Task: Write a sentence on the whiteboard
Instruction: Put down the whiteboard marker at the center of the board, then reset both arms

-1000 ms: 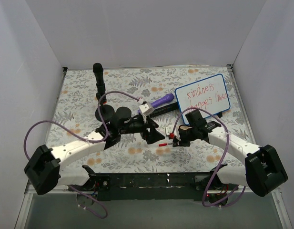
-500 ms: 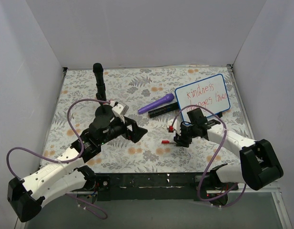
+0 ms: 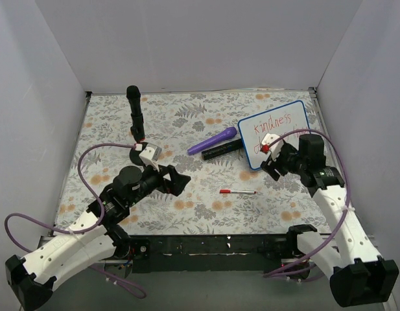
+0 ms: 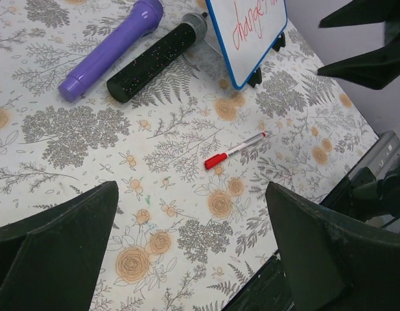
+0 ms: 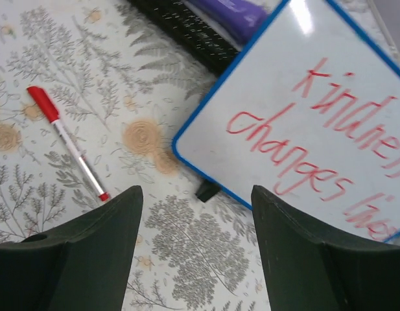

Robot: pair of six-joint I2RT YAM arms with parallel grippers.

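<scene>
Looking down from the top camera, we found the whiteboard (image 3: 275, 133) at the far right of the floral mat (image 3: 187, 116), lying at a slant. The right gripper (image 3: 270, 167) hung over the board's near left corner, its fingers (image 5: 89, 246) spread wide with nothing between them. In its own wrist view that corner sat just beyond the gap between the fingertips. The left gripper (image 3: 180, 183) was well apart from the board, at the near left of the mat, its fingers (image 4: 50, 253) even wider and empty.

The board was white with a thin blue frame and rounded corners. The sentence (image 5: 297, 159) ran in red handwriting over two lines, "kindness" above "changes lives".

The right wrist view showed a small black foot (image 5: 206, 190) under the board's edge but cut off the ends of both lines. From above, the right gripper covered part of the lower line.

A red-capped pen (image 3: 237, 192) lay loose on the mat between the two grippers. A purple toy microphone (image 3: 212, 140) lay beside a black glittery cylinder (image 3: 222, 150), just left of the board.
</scene>
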